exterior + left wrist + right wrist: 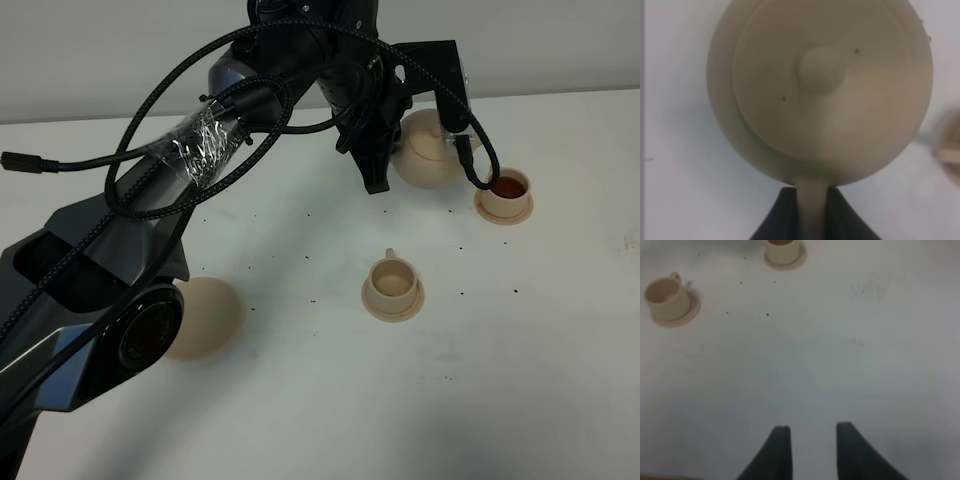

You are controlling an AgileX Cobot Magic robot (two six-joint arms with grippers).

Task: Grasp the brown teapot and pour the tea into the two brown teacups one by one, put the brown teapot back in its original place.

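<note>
Well behind the left pincer (811, 191), back toward the arm's base, the wide saucer (212, 318) lies bare, waiting for the pot. Nearer, on my side of that pincer, one teacup (392, 280) sits on its small saucer and looks empty. The pincer is clenched on the loop handle of the brown teapot (432, 150), which hangs straight out ahead of its fingers. It is squat, round and pale tan, with a knobbed lid seated flat, and I cannot make out the spout. Just past the pot, on the side away from the pincer, the far teacup (508, 188) holds dark reddish tea.

So I would say the first pour is done or finishing. The next move calls for carrying the pot to the empty cup, lining the spout over its mouth, then tipping gently.

Farther right, the right pincer (812, 427) hovers released, grasping nothing, over bare table (850, 360), with both cups well ahead of it.
</note>
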